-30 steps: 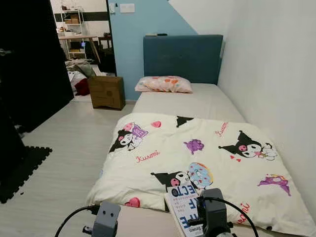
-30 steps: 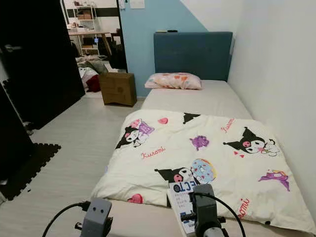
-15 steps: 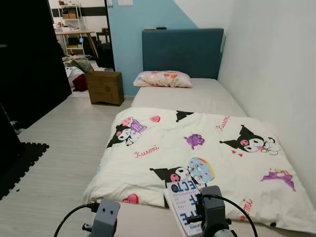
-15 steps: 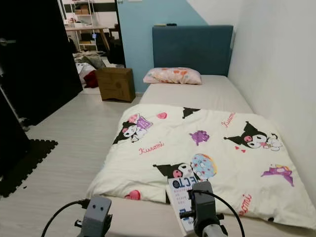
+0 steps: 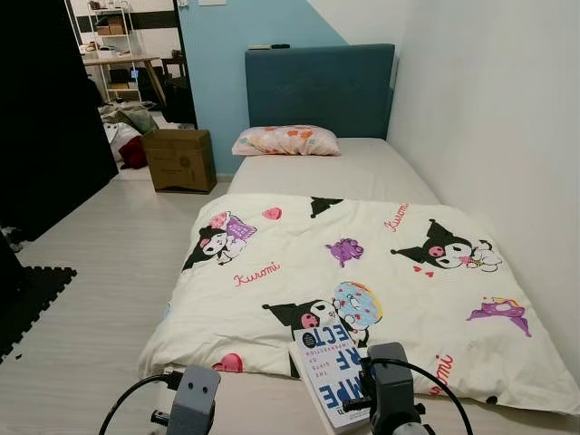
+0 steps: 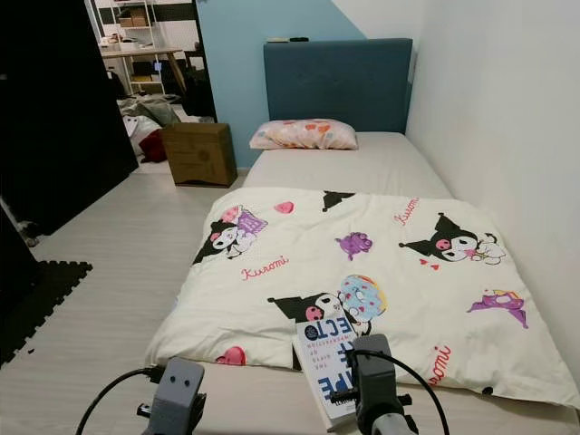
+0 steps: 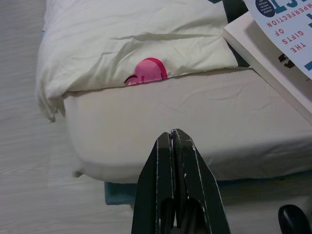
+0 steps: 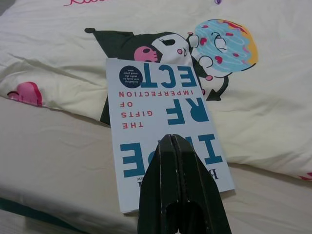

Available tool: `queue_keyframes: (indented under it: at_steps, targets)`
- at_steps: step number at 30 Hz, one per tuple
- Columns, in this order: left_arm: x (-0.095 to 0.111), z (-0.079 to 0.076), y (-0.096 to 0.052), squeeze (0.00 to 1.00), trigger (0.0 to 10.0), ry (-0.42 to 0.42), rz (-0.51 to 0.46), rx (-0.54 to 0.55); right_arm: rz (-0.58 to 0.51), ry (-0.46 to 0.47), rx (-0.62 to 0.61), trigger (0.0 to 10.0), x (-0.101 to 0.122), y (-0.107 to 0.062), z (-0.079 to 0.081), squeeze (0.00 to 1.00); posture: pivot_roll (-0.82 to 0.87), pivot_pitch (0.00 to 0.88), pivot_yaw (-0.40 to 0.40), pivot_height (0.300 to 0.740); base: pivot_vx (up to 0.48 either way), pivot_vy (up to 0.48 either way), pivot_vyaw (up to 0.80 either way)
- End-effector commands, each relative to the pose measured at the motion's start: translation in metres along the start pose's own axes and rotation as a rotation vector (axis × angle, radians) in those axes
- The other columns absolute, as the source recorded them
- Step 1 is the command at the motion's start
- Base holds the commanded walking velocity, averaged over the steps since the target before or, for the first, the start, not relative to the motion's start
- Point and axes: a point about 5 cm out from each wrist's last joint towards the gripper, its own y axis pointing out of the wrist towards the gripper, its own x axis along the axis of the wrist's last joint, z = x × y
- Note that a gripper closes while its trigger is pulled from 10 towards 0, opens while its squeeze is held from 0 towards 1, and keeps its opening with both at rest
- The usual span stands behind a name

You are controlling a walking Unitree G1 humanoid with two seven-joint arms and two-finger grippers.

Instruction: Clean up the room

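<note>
Bedroom bed [image 5: 362, 168] is carrying a book [image 8: 163, 141] at its foot edge; right gripper [image 8: 171, 151], fingers closed and empty, is needing to open before reaching for it.

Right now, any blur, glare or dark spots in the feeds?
Left and right eye views: sharp, evenly lit; the doorway side at left goes nearly black. Left wrist view: soft, the shut left pincer reads as a dark shape against the mattress edge. Right wrist view: book cover text legible, no glare; the right pincer is dark and close.

Book [image 5: 333, 374] on bed's [image 5: 362, 168] near end, pillow [image 5: 285, 140] at far end.
</note>
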Motion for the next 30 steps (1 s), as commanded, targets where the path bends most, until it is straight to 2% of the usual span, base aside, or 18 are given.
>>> queue_keyframes:
  at_steps: [1,30]
  targets:
    - [-0.008,0.001,-0.003,0.0,10.0,-0.013,0.03,0.01,0.01,0.008,0.01,10.0,-0.004,-0.001,0.001,0.0,-0.09,0.124,0.015,0.592,0.0,0.0,0.0]
    - [-0.007,-0.002,-0.005,0.0,10.0,-0.025,0.009,0.001,0.031,-0.014,0.087,10.0,0.0,0.01,0.012,0.0,-0.09,0.131,0.007,0.577,0.0,0.0,0.0]
